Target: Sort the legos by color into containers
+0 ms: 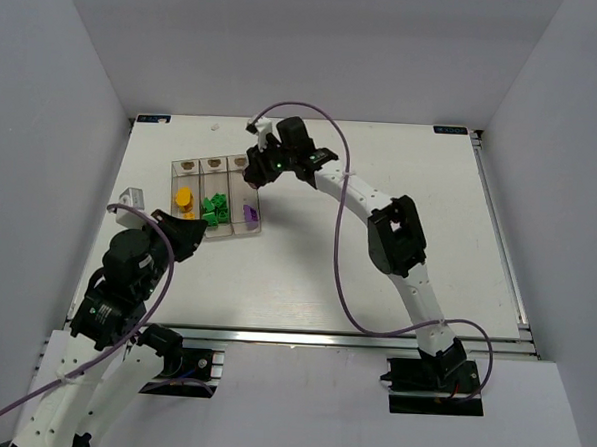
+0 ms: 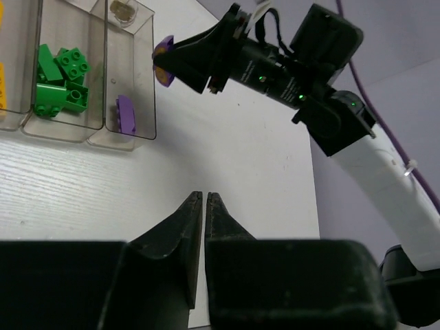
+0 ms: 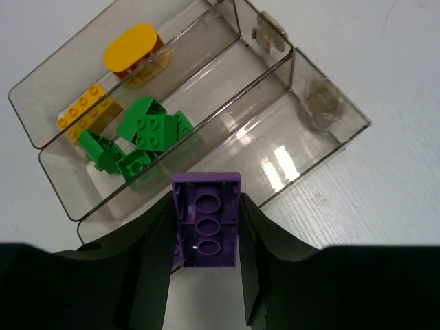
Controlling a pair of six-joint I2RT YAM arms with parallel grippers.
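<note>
Pinching a purple rectangular plastic brick (image 3: 205, 230) across its width with the right gripper (image 3: 206, 201), hollow underside toward the wrist camera, aloft over the clear plastic 3-compartment tray (image 1: 184, 178). Left gripper (image 2: 205, 201) pressed together on nothing, high over the white table (image 2: 227, 158) just off the tray's near end.

Sorted so far: yellow-orange bricks (image 3: 134, 51) in the left compartment, green bricks (image 3: 148, 130) in the middle, a second purple brick (image 2: 125, 113) lying in the right-hand compartment (image 3: 275, 155).

Destination, by colour: that right-hand compartment, below and a little ahead of the held brick, on the left arm's side but well within the right arm's reach.

Compartment's long axis: near end to beige tab (image 3: 320, 103) end. Held brick's long axis: skewed to it in the wrist view.

Likely calls for a small shift and turn over the narrow slot before spreading the jaws. Cannot tell from overhead whether centred above it.
</note>
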